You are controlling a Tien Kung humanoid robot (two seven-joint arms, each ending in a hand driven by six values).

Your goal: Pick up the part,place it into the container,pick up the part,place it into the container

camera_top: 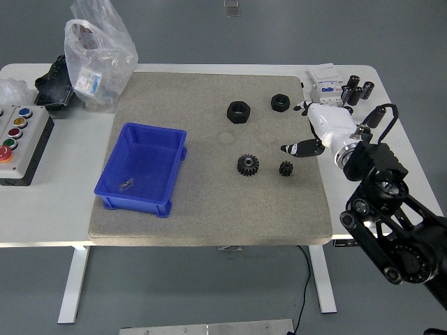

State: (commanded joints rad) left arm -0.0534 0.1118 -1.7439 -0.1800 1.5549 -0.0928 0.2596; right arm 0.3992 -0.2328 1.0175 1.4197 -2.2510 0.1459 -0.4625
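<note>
blue plastic container (143, 167), toothed black gears (248, 165), right hand (314, 132) open above felt mat (209, 209)

Right arm (391, 223) comes in from lower right: black links, glossy, round joint housings with ring-shaped caps and small screws, one big disc joint near the bottom edge. Silver cuff at the wrist. Hand (323, 129) has a white shell on its back, fingers black with white tips. Thin black cable loops off the wrist on the far side, ending in a black plug-like piece. Light glints on the forearm housing
</note>
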